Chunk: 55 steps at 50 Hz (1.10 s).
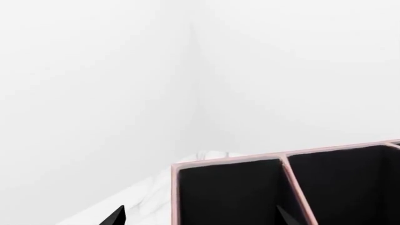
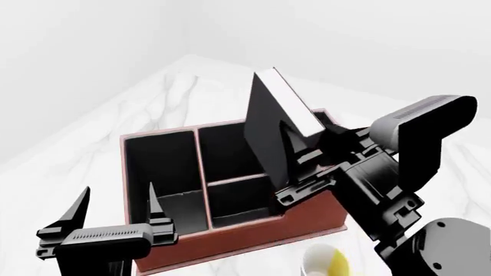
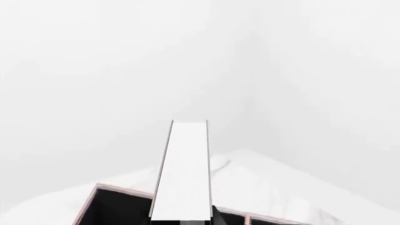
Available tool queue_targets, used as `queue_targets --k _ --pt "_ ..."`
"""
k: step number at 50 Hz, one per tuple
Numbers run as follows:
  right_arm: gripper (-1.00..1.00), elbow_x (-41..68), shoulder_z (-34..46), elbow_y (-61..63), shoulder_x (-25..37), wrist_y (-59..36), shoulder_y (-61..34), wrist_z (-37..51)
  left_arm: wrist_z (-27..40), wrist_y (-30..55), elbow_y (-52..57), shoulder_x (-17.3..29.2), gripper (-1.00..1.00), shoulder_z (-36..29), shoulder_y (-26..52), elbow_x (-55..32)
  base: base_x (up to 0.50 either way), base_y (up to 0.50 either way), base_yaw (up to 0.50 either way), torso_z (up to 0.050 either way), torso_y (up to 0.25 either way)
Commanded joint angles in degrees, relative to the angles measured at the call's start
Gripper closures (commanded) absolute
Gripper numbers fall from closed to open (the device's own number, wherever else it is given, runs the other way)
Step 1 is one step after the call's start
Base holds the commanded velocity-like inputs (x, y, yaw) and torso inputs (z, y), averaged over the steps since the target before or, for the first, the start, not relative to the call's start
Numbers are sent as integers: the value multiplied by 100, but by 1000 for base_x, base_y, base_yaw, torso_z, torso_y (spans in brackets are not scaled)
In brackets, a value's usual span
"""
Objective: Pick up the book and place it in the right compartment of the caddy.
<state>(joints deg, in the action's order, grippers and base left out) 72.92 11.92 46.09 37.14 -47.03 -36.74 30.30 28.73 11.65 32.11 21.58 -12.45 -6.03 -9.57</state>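
Black book (image 2: pixel 268 135) clamped in our right claw (image 2: pixel 295 167), tilted above the caddy (image 2: pixel 245 236), our left claw (image 2: pixel 115 215) spread apart beside it, marble tabletop (image 2: pixel 176 92) beneath

book (image 2: pixel 270 135) hides right compartment | mug (image 2: pixel 326 261) cut by head-view edge | caddy (image 1: pixel 281 187) cropped in wrist views

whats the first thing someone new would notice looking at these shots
The black book with white page edges stands out first, held tilted in the air by the right gripper above the reddish-brown caddy on the marble table. The left gripper hangs open and empty at the caddy's near left corner. A white-and-yellow mug peeks in at the head view's bottom edge.
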Motion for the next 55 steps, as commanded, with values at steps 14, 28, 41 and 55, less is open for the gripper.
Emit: queue_targets --k 14,28,41,55 --pt "100 -135 -178 -1036 -135 -251 -1421 207 42 -10 -4 23 -100 -14 -5 -23 0 0 0 0 1" --pt "100 -680 45 -1652 -188 -190 -1570 15 64 0 -15 31 -100 -34 16 -31 0 0 0 0 1" --pt "100 -805 210 -2068 -154 -259 -1572 -167 65 -14 -30 47 -100 -52 28 -43 0 0 0 0 2" --pt "100 -1083 338 -2447 -170 -142 -1486 -311 77 -23 -36 58 -100 -67 22 -65 0 0 0 1 1"
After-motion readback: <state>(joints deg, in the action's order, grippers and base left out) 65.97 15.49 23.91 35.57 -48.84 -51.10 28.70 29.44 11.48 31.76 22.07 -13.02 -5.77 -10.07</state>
